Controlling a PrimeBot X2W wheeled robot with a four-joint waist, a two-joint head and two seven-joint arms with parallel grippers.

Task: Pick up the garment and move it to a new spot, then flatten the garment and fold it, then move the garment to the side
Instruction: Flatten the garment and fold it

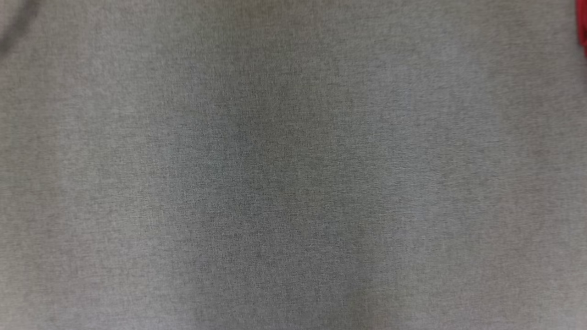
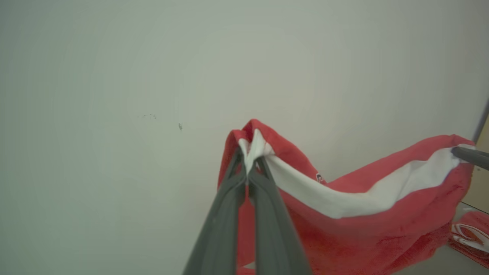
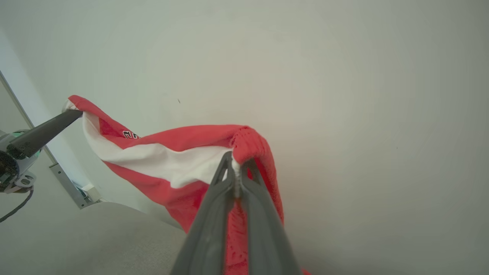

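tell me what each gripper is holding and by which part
Both hold the red and white garment: the left gripper pinches one end of its white-banded edge, the right gripper the other end, with it sagging between them.

my head camera looks down from above onto a grey cloth surface (image 1: 293,165), its weave plainly visible. a red sliver (image 1: 582,27) cuts its top right corner. my left wrist camera looks along the left gripper (image 2: 250,160) at a pale wall (image 2: 114,76). my right wrist camera looks along the right gripper (image 3: 237,164) at that same wall. both wrist views share the red and white garment (image 2: 382,233) strung between them, and each catches the other arm's finger at its outer edge.
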